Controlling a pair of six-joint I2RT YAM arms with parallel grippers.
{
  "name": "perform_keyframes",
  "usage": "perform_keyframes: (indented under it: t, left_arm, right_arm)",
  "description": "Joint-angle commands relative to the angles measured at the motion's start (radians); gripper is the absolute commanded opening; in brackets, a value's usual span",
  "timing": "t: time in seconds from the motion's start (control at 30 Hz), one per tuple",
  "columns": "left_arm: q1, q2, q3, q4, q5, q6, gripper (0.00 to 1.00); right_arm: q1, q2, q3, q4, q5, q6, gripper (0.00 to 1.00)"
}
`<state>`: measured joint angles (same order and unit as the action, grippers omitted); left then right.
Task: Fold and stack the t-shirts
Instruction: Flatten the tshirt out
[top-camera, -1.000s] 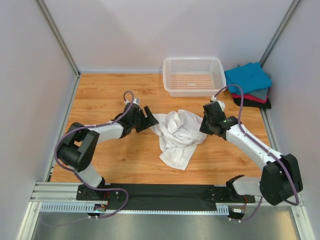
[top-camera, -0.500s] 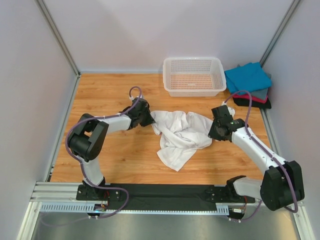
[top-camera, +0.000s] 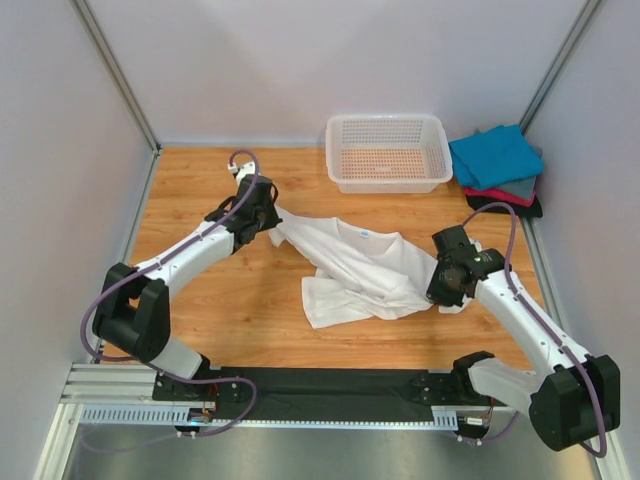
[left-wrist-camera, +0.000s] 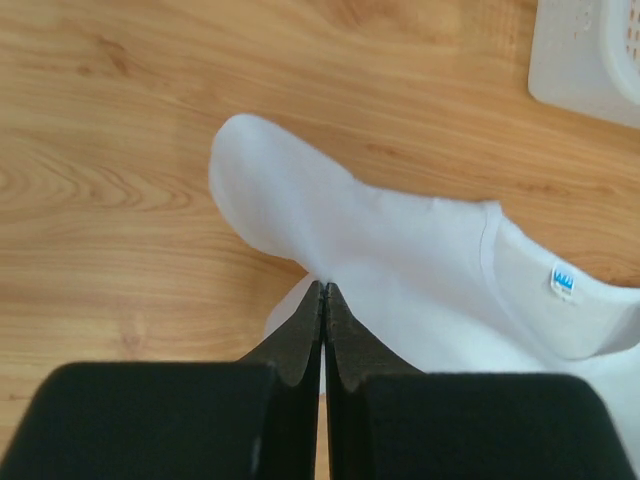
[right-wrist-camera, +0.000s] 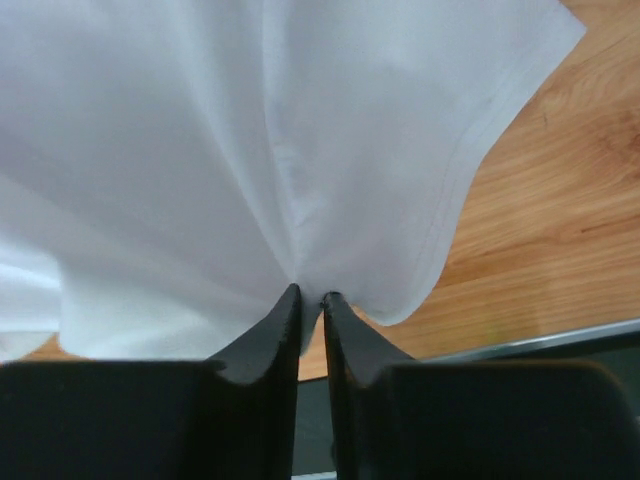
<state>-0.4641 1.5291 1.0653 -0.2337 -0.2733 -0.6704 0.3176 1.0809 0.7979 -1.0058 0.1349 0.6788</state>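
Observation:
A plain white t-shirt (top-camera: 360, 265) lies partly spread on the wooden table, its collar and small blue neck label (top-camera: 367, 236) facing up. My left gripper (top-camera: 270, 218) is shut on the shirt's left sleeve edge; the left wrist view shows the tips (left-wrist-camera: 322, 288) pinched on white cloth (left-wrist-camera: 420, 250). At the shirt's right edge, my right gripper (top-camera: 447, 290) has cloth (right-wrist-camera: 250, 130) bunched in the narrow gap between its fingertips (right-wrist-camera: 312, 297), with pleats running to the tips. Folded t-shirts are stacked at the back right, a teal-blue one (top-camera: 495, 155) on top.
A white plastic mesh basket (top-camera: 332, 126) stands at the back centre, its corner also showing in the left wrist view (left-wrist-camera: 590, 50). White walls enclose the table on three sides. The black base rail (top-camera: 340, 385) runs along the near edge.
The left gripper closed on the shirt's sleeve and pulled it back-left. The right gripper drew its edge toward the near right. The crumpled shirt has stretched out between them.

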Motion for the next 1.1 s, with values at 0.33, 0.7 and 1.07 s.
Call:
perform_keyframes:
  t: [0.33, 0.7, 1.07]
  left_arm:
    - [0.010, 0.042, 0.239, -0.176, 0.115, 0.174, 0.56]
    - [-0.110, -0.391, -0.145, -0.292, 0.250, 0.045, 0.60]
    - [-0.149, -0.393, -0.347, -0.204, 0.349, 0.080, 0.56]
  right_arm:
    - [0.002, 0.109, 0.340, -0.004, -0.038, -0.130, 0.78]
    - [0.035, 0.537, 0.491, 0.354, -0.141, -0.085, 0.72]
    - [0.029, 0.795, 0.492, 0.427, -0.061, -0.021, 0.57]
